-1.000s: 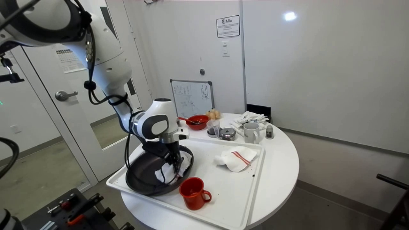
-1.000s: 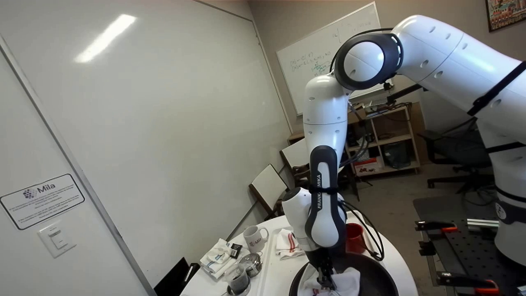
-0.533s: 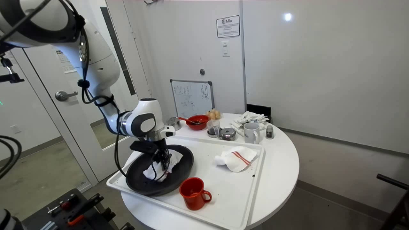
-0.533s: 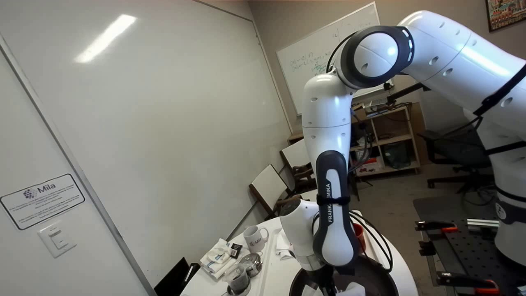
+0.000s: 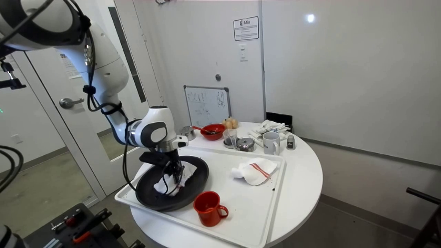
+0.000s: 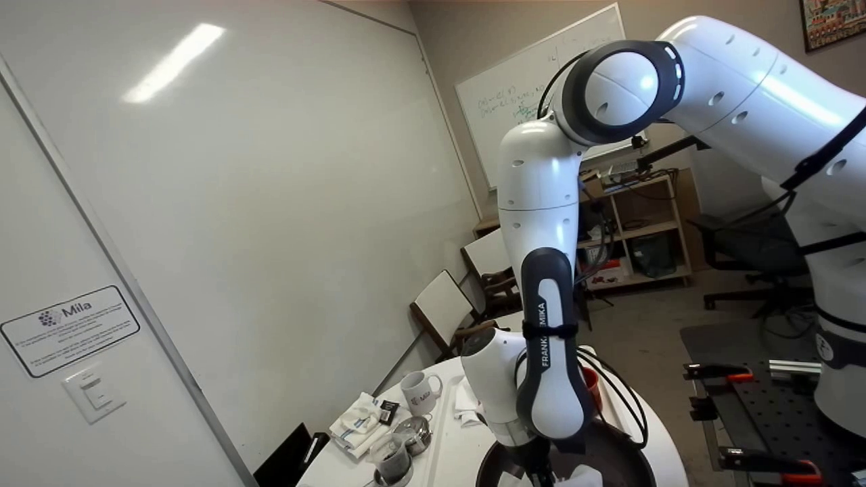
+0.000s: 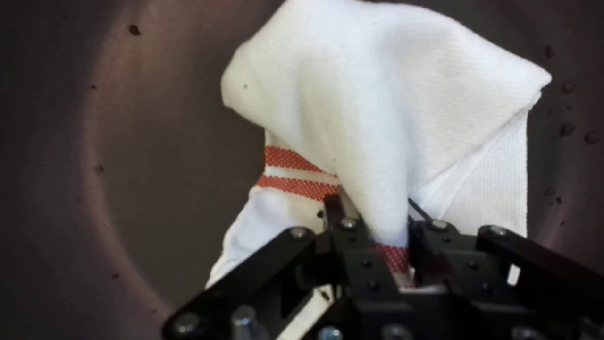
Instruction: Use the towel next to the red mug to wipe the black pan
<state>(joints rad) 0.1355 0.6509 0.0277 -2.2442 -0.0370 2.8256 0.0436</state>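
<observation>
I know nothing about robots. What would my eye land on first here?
Probably the big white robot arm, bent over the round white table. At its end a black gripper pinches a red-striped white towel inside the black frying pan. The bright red mug, standing upright on the white tray near the pan, would likely catch the eye next.

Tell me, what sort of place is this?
Probably a research lab or office room, judging by the written-on whiteboard, the perforated black bench and the wheeled office chair.
</observation>
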